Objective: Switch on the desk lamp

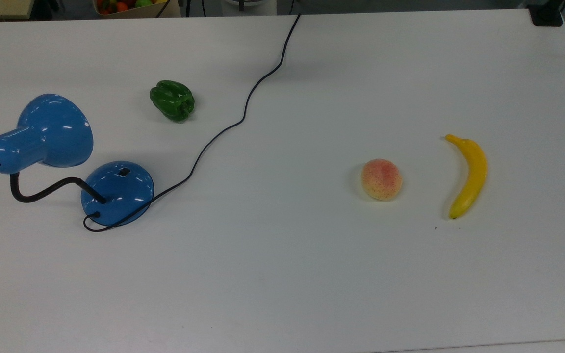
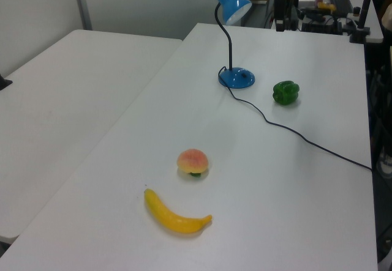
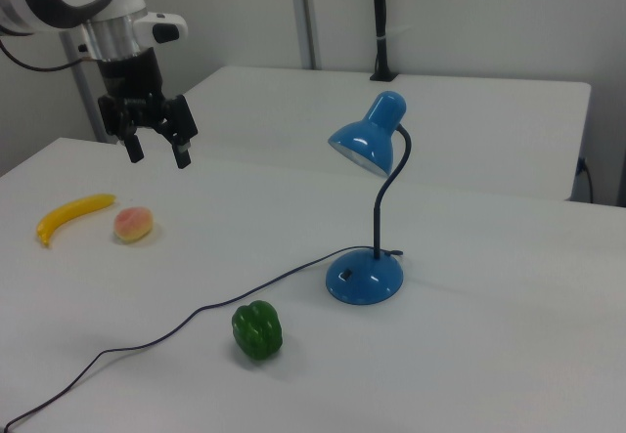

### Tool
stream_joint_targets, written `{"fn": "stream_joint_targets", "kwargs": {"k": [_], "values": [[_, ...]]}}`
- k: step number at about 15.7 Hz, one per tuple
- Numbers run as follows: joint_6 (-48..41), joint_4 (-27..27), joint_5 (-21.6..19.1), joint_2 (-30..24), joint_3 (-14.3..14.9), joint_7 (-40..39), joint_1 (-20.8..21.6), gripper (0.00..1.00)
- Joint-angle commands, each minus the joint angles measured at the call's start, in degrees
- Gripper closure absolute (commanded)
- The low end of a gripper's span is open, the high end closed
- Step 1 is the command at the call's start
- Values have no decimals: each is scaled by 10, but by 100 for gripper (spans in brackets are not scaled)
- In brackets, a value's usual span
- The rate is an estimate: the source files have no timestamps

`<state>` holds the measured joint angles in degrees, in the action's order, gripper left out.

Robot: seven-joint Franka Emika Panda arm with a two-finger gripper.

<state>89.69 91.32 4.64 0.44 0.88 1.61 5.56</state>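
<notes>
Hand high above table, fingers apart, pointing down, w/ nothing held.

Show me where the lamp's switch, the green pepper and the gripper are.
Desk lamp switch (image 1: 124,171), top view, black square on the blue base.
Green pepper (image 1: 172,100), top view, middle of its body.
Gripper (image 3: 156,153), right view, midway between its open fingertips.

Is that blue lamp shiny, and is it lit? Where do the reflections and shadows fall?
Top view: white glare streaks on the desk lamp shade and base. Right view: the shade's inside looks dark, unlit. Left view: a faint soft shadow under the banana on the table.
</notes>
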Motion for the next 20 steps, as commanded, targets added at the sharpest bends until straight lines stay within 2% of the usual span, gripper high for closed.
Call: {"fn": "stream_joint_targets", "kwargs": {"k": [1, 2, 3, 5, 7, 8, 14, 20], "values": [[14, 1, -6, 3, 1, -10, 3, 0], [14, 0, -6, 4, 1, -11, 3, 0], [14, 0, -5, 4, 1, -13, 3, 8], [14, 0, -5, 4, 1, -13, 2, 43], [13, 0, -5, 4, 1, -13, 2, 85], [13, 0, -5, 4, 1, -13, 2, 99], [14, 0, -3, 5, 1, -13, 2, 100], [18, 0, 8, 40, 2, -13, -5, 100]]}}
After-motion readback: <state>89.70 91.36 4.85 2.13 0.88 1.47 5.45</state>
